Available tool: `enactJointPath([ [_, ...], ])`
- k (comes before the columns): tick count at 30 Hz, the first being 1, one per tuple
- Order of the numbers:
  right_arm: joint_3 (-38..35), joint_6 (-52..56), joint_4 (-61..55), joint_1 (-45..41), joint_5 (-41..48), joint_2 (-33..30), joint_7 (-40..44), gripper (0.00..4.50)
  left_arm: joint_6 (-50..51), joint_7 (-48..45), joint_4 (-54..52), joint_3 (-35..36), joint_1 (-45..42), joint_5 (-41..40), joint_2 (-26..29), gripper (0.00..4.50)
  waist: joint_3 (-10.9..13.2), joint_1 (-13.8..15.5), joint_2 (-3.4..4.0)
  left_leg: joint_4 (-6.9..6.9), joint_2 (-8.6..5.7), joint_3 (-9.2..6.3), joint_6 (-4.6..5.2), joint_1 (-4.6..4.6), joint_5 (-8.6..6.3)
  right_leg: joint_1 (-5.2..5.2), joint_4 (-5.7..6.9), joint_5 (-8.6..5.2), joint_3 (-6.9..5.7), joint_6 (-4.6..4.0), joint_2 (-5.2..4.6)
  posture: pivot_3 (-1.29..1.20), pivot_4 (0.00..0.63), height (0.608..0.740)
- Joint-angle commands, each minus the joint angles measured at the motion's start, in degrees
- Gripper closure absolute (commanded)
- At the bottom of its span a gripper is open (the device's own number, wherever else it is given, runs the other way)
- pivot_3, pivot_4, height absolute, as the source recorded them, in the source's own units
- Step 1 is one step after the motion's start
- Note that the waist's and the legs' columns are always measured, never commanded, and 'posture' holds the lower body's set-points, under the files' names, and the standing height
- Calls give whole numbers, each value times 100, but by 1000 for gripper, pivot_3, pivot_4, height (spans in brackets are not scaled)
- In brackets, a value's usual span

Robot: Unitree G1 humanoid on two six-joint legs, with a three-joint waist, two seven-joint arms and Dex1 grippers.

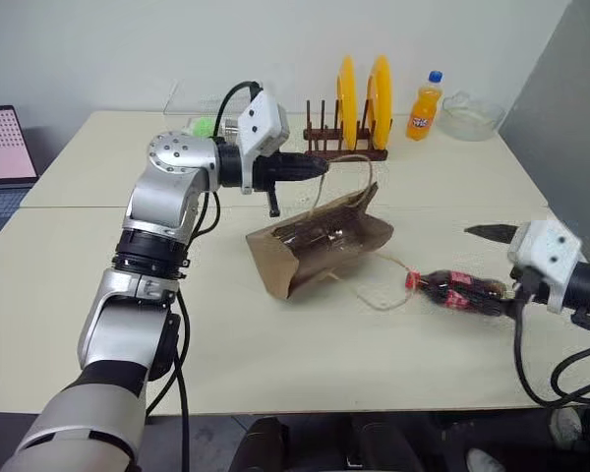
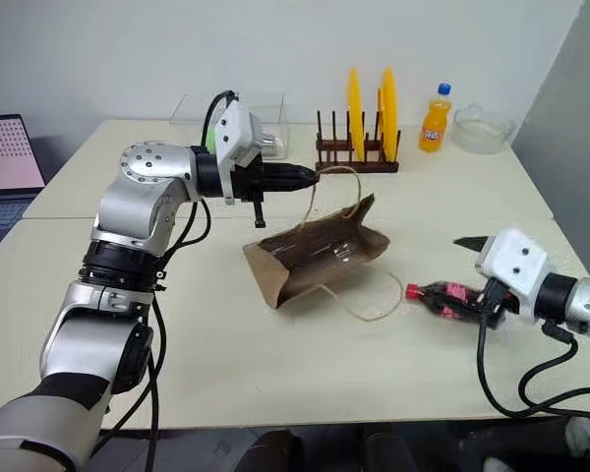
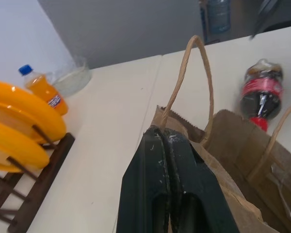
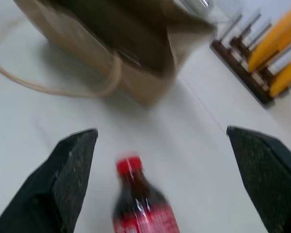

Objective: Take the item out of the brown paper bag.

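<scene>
- The cola bottle (image 2: 450, 298) is lying on its side on the table (image 2: 226, 383), outside the brown paper bag (image 2: 320, 256) and just beside its mouth.
- We are reading its long axis as running roughly across the table, left to right: the red cap is pointing toward the bag, the base toward the right gripper (image 4: 160, 184).
- The right gripper's fingers (image 4: 70, 170) are standing spread wide, one to each side of the bottle's neck in the wrist view; we are seeing no contact with the bottle there.
- The bag is lying tipped over, its mouth facing toward the bottle, with one loop handle (image 2: 364, 305) trailing loose on the table between bag and cap.
- The left gripper (image 3: 167, 145) is hanging above the bag, fingers pressed together and pinching the bag's other handle (image 3: 196, 82), which is rising taut from the upper rim.
- Behind the bag, well apart, we are noting a wooden rack (image 2: 354, 157) holding yellow plates (image 2: 369, 108), an orange soda bottle (image 2: 435, 120), and a clear bowl (image 2: 484, 128).
- A laptop (image 2: 8, 162) is sitting off the table's left edge.
</scene>
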Motion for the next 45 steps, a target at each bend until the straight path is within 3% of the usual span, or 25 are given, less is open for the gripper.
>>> enactJointPath([
  [1,-275,701,-502,-412,1083,101,-502,16,-264,181,277,133,-123,164,124,4500,0,19,-1,0,0,-2,1,-1,0,0,0,0,-2,0,-1,0,150,740],
  [5,-1,921,-580,-669,1402,96,-897,16,-320,243,529,151,-160,231,160,4500,0,80,0,1,-3,0,3,-4,-1,0,-5,2,-2,-3,-5,0,150,740],
  [8,252,953,-515,-845,1465,129,-1144,0,-207,248,519,185,-135,213,202,3918,0,85,-1,1,-3,0,3,-6,-2,-2,-5,13,-3,-22,-5,0,150,740],
  [20,911,333,48,-1159,1060,128,-1282,0,182,716,-244,612,330,105,548,335,0,63,0,0,-3,0,4,-6,-2,-4,-2,11,-3,-19,-4,0,150,740],
  [27,979,-625,199,-792,179,542,-1823,0,1075,1350,-1726,1315,1363,-323,839,335,-1,67,0,-2,-1,-1,3,-8,-2,-7,-2,14,-2,-24,-5,0,150,740],
  [33,782,-1326,-171,297,-334,1122,-2261,0,2192,2462,-3365,2168,2671,-775,763,335,-1,86,0,-3,0,-1,1,-10,-1,-10,-2,14,-2,-23,-8,0,150,740],
  [40,727,-1713,-572,1386,-316,1462,-2206,0,2539,2745,-4384,2355,3786,-920,926,335,-1,90,1,-4,0,0,1,6,-1,5,-5,-1,0,1,-8,0,150,740],
  [45,654,-1992,-1004,2515,-394,1987,-2472,0,2715,3533,-5599,2523,5309,-831,433,335,-12,86,14,-14,4,-1,-1,18,-4,15,-7,-3,2,1,-8,0,150,740],
])
